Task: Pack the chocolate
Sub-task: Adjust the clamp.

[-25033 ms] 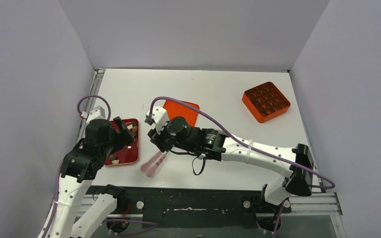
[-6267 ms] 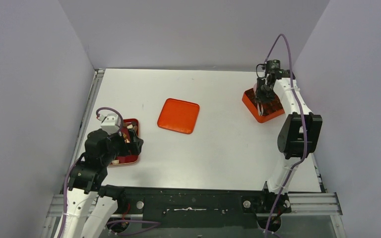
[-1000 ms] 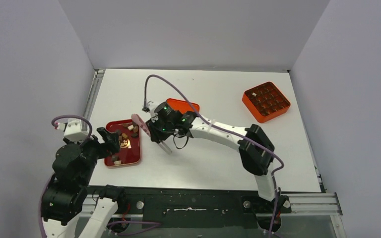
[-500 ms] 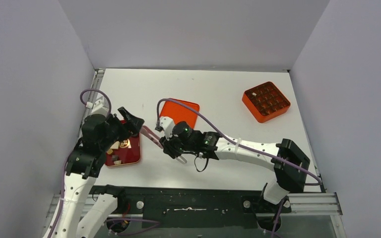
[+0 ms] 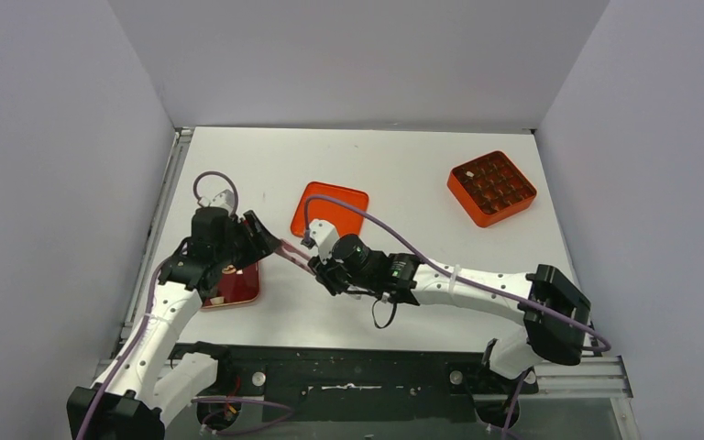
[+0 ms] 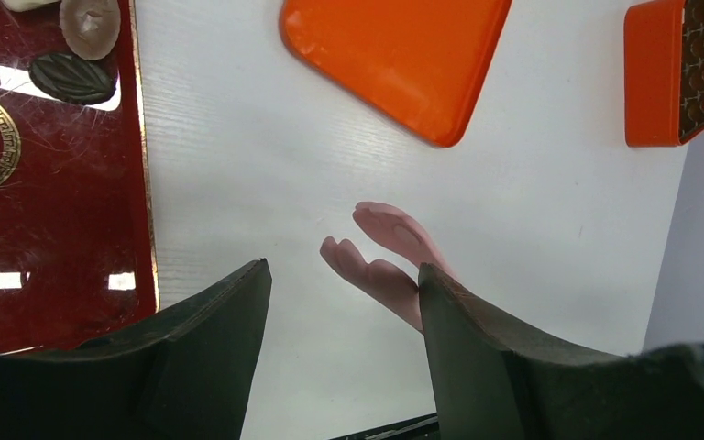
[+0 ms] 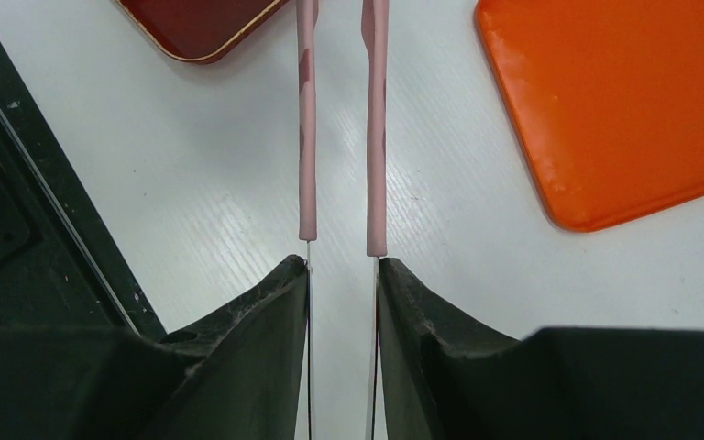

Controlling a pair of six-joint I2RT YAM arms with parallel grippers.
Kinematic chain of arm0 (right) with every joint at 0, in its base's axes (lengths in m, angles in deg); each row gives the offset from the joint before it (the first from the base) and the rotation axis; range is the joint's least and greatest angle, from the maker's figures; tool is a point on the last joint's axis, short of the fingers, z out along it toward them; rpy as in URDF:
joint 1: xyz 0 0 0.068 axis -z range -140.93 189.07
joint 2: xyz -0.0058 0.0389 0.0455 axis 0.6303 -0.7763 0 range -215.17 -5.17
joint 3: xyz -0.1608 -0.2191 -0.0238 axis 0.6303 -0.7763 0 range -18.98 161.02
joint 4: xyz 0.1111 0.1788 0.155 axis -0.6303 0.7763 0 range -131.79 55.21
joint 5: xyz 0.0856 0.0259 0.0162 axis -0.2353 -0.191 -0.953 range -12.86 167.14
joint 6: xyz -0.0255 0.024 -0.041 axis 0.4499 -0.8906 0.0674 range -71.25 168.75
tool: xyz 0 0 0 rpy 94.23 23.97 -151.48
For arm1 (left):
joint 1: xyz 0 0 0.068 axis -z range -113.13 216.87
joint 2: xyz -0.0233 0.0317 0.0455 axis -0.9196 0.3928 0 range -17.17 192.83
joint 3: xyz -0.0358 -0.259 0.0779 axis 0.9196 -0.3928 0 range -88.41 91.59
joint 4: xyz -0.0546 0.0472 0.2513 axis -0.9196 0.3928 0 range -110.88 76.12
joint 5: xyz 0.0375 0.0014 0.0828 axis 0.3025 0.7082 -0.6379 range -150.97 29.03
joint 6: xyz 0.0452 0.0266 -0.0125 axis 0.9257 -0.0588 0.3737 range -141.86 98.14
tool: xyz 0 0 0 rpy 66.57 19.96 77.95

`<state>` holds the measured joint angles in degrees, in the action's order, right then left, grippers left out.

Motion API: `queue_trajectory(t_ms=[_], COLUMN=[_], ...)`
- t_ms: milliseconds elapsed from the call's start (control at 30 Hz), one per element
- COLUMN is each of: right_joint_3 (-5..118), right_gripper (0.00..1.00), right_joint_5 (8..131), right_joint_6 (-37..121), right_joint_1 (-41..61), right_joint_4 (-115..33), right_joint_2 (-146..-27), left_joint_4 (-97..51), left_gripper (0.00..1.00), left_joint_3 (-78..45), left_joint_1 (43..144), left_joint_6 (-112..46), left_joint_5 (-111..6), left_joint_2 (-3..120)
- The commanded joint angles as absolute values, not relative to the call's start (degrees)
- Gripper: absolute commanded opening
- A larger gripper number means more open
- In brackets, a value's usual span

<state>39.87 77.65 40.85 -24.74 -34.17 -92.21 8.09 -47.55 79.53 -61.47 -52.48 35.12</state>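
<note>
Several small chocolate pieces (image 6: 78, 78), dark brown and tan, are sitting on the glossy dark red rectangular tray (image 6: 55, 229) on the white bench (image 5: 403, 165). The right hand (image 7: 341, 266) is gripping the long pink tongs (image 7: 304, 137). The left hand (image 6: 344, 275) is standing released, with the tong tips showing between its fingers.

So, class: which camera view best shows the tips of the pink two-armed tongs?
The left wrist view: both rounded tips of the pink two-armed tongs show large against the white table, empty. The right wrist view shows only the two arms, tips cut off. The top view shows a small pink sliver.
</note>
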Motion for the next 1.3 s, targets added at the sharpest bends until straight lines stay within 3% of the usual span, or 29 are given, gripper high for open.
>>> queue_trajectory(t_ms=[0, 400, 567, 700, 1067, 1267], right_joint_3=[38.55, 40.47, 44.49, 46.01, 55.22, 58.08], right_gripper=[0.31, 0.33, 0.33, 0.35, 0.35, 0.34], right_joint_5=[80.91, 82.13, 82.57, 81.58, 80.95, 81.42], right_joint_6=[41.02, 41.51, 40.13, 40.81, 41.61, 41.74], right_joint_1=[-24.40, -24.42, -24.37, -24.62, -25.94, -25.94], right_joint_4=[-37.09, -30.30, -24.25, -23.37, -22.08, -19.97], right_joint_2=[-86.71, -82.33, -84.51, -85.57, -87.74, -91.97], left_joint_4=[1.81, -1.04, 9.22, 8.59, 10.66, 13.86], left_gripper=[0.57, 0.52, 0.59, 0.64, 0.66, 0.65], left_joint_3=[-48.45, -51.93, -45.83, -44.12, -43.19, -44.14], left_joint_1=[79.48, 79.36, 79.13, 79.12, 77.09, 76.07], left_joint_6=[-60.80, -65.30, -64.48, -67.55, -60.76, -60.42], left_joint_5=[-50.75, -45.50, -48.82, -47.39, -47.21, -47.81], left_joint_2=[35.46, 36.55, 30.50, 26.60, 40.62, 34.88])
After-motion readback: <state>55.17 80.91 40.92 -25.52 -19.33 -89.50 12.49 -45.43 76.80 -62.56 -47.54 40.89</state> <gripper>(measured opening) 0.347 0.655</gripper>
